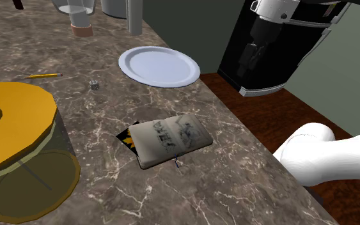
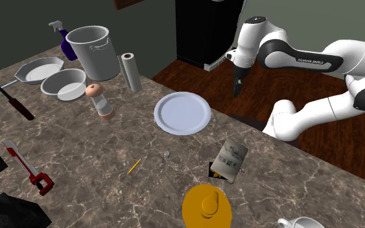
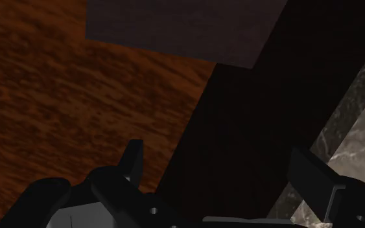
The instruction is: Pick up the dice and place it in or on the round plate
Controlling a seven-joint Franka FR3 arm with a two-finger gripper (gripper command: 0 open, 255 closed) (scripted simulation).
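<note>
Beyond the worktop's (image 1: 249, 185) edge, over the wooden floor (image 3: 58, 84), the fingers (image 3: 133, 159) stand apart with nothing between them, open and holding nothing. In the second exterior view they hang pointing down at about two o'clock from the plate (image 2: 182, 113), off the marbled slab altogether. That reads as a waiting pose: parked there the arm can sweep nothing, and the spread suits a grasp not yet begun.

The dice (image 1: 94, 84) is a small pale cube sitting on the worktop. In the shoulder view it lies at roughly eight o'clock from the plate, near it but not touching. In the second exterior view it sits at about seven o'clock from the plate. It stands free: the pencil (image 1: 44, 75) lies off to the left of it, and the pouch (image 1: 172, 140) well apart at four o'clock, so there looks to be room for the fingers on either side.

The plate is flat, white and bare, so any spot on it should do. The likely trouble is the dice's smallness: a descent slightly off centre could nudge it aside rather than clasp it.
</note>
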